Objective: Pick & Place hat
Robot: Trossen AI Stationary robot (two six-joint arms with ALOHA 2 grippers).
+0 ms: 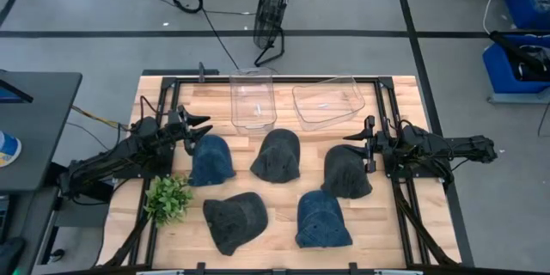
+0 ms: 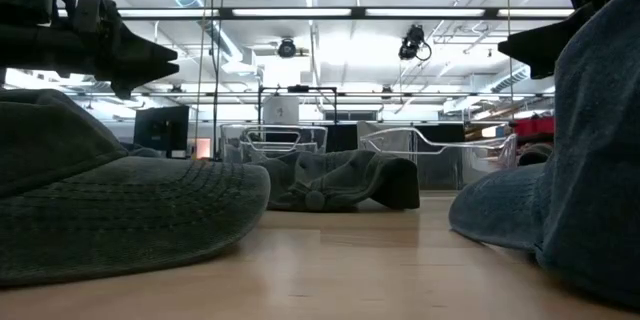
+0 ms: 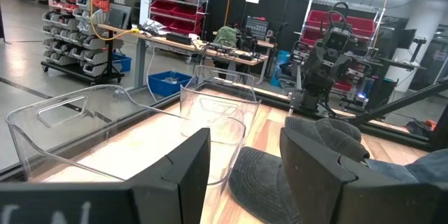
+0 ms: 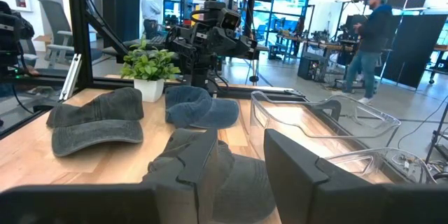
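Five caps lie crown-up on the wooden table: a blue one (image 1: pixel 211 160), a dark grey one (image 1: pixel 277 155), another dark grey one (image 1: pixel 345 170), a dark one (image 1: pixel 235 220) near the front, and a second blue one (image 1: pixel 321 219). My left gripper (image 1: pixel 201 129) (image 3: pixel 245 154) hangs open just beyond the far-left edge of the first blue cap. My right gripper (image 1: pixel 354 143) (image 4: pixel 241 154) is open above the far edge of the right dark grey cap (image 4: pixel 238 182). In the low view both grippers (image 2: pixel 150 60) (image 2: pixel 530 50) are raised off the table.
Two clear plastic bins (image 1: pixel 253 99) (image 1: pixel 326 101) stand at the table's far edge, ahead of the left gripper (image 3: pixel 210 112). A small potted plant (image 1: pixel 168 198) sits near the front left. A black frame (image 1: pixel 258 76) borders the table. People stand in the room beyond (image 4: pixel 367 42).
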